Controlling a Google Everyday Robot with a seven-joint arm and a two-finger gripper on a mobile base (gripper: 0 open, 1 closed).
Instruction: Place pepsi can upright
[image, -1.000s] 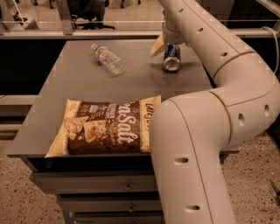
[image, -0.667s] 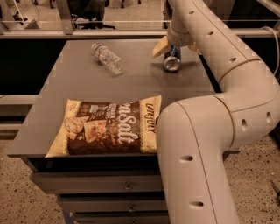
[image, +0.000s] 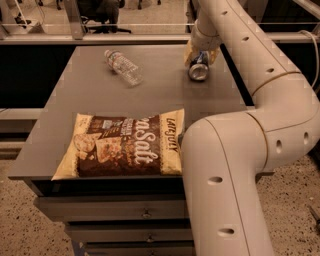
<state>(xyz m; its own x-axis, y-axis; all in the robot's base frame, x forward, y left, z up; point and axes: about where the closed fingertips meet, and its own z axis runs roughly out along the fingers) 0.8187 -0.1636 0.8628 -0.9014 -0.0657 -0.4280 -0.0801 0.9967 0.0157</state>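
Note:
The pepsi can (image: 198, 72) is at the far right of the grey table (image: 165, 92). It is tilted over, with its silver top facing the camera and its dark body behind. My gripper (image: 200, 58) reaches down from the white arm and is closing around the can, with a yellowish finger on each side of its body. The can's lower end is at or just above the tabletop; I cannot tell whether it touches.
A clear plastic water bottle (image: 123, 66) lies on its side at the far left-centre. A brown chip bag (image: 122, 145) lies flat at the near edge. My white arm (image: 240, 150) fills the right side. Drawers (image: 145, 215) are below the table.
The gripper has moved slightly down and toward the camera. The can's silver top looks about the same. The bottle and the bag have not moved.

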